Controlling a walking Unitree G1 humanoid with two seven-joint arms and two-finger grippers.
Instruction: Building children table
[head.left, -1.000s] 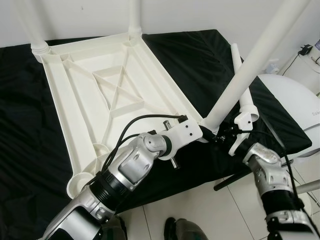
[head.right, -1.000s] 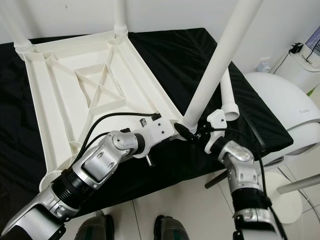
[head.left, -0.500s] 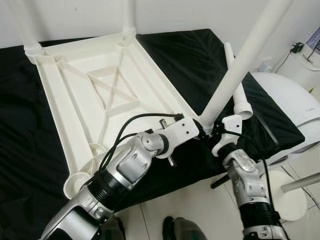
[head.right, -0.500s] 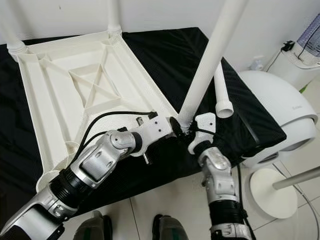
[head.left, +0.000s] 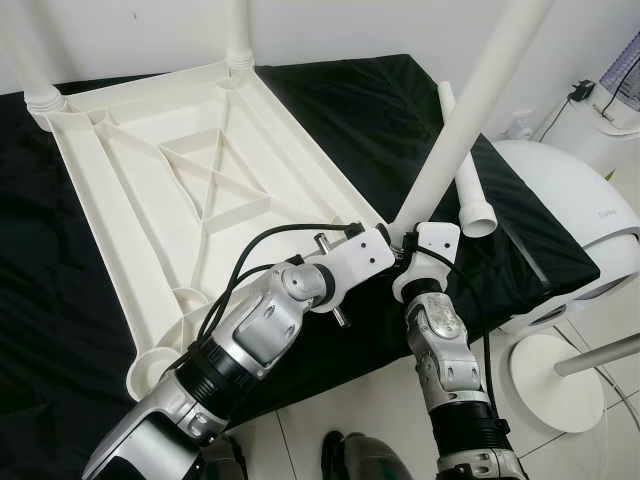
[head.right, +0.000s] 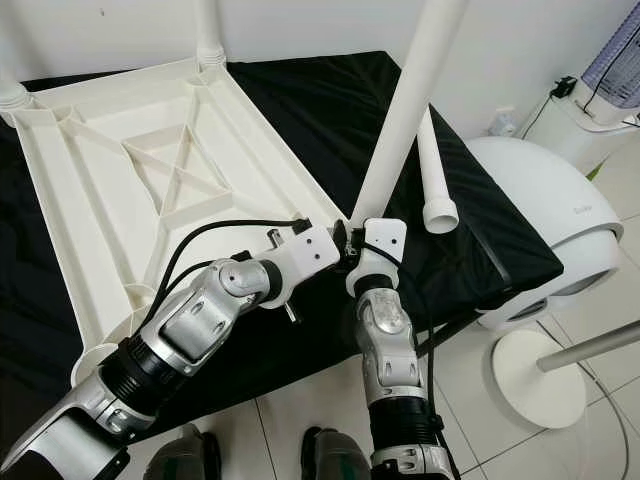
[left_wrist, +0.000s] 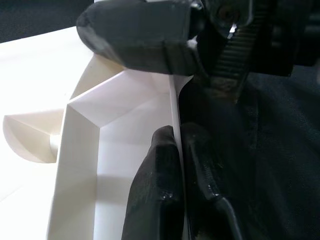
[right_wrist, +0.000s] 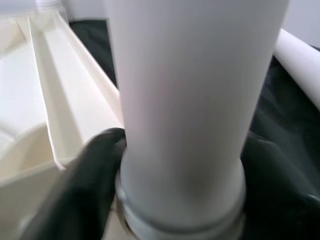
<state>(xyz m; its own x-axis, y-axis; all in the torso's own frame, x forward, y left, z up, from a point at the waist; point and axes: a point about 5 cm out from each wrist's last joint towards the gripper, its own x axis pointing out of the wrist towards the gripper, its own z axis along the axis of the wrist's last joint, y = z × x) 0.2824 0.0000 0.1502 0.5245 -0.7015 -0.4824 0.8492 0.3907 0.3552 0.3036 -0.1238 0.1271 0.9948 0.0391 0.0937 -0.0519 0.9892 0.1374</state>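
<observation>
On dome base (head.right: 590, 240), unreadable grey lettering

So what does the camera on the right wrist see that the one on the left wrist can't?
The right wrist view shows the white table leg gripped between the right gripper fingers, and a loose leg lying on the black cloth. The left wrist view shows the left gripper pinching the tabletop's rim. Both show the upturned white tabletop.
</observation>
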